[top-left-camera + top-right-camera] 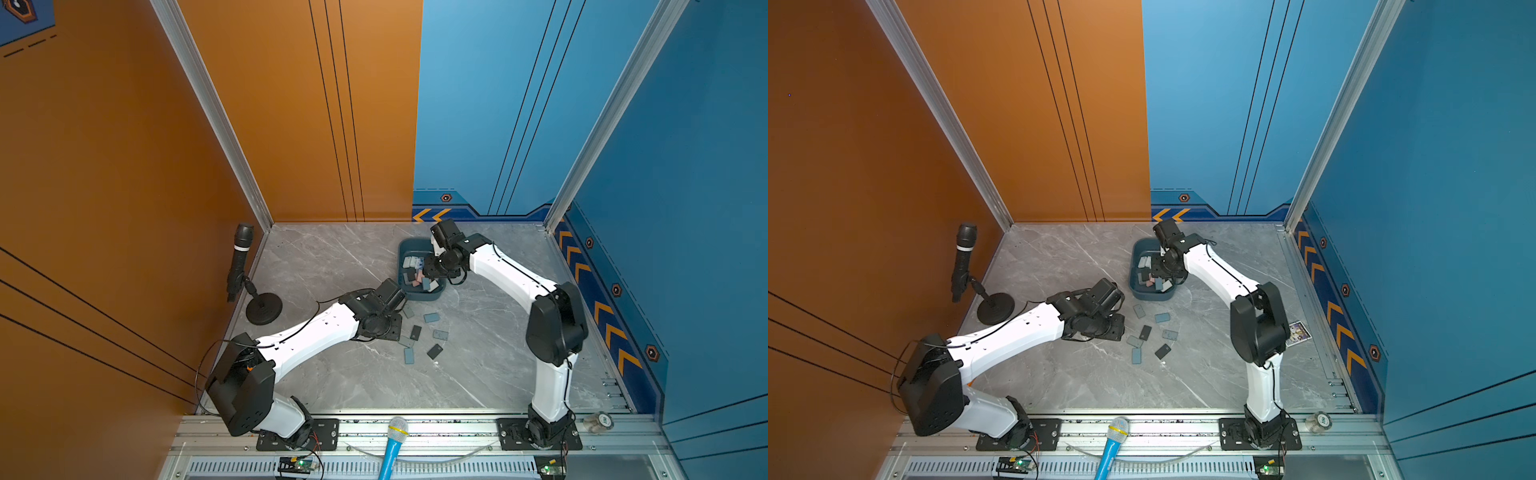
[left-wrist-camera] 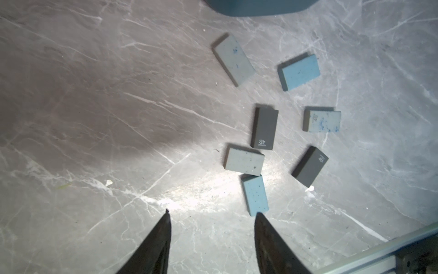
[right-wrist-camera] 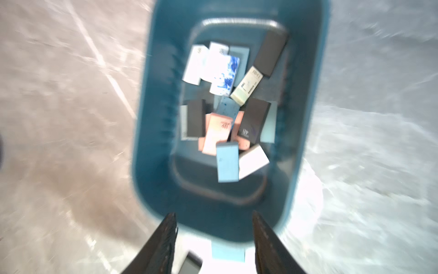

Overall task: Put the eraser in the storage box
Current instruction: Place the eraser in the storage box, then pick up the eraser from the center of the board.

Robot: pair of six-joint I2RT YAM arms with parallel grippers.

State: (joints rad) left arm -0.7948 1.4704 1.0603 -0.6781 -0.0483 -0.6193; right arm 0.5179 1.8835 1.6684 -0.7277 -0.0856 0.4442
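The storage box (image 1: 422,296) is a teal tub on the grey table, with several erasers heaped inside it (image 3: 227,163). My right gripper (image 3: 213,213) hangs over the tub's near wall (image 3: 156,142), open with nothing between its fingers. More erasers lie loose on the table in front of the tub: grey (image 2: 234,59), blue (image 2: 299,71), dark (image 2: 264,128) and others (image 1: 434,351). My left gripper (image 2: 212,211) stands open and empty over bare table beside this group. One of its fingertips is close to a light blue eraser (image 2: 255,195).
A black microphone on a round stand (image 1: 241,266) stands by the orange wall at the left. A blue microphone (image 1: 392,444) rests on the front aluminium rail (image 2: 379,249). A small card (image 1: 1298,332) lies near the right arm's elbow.
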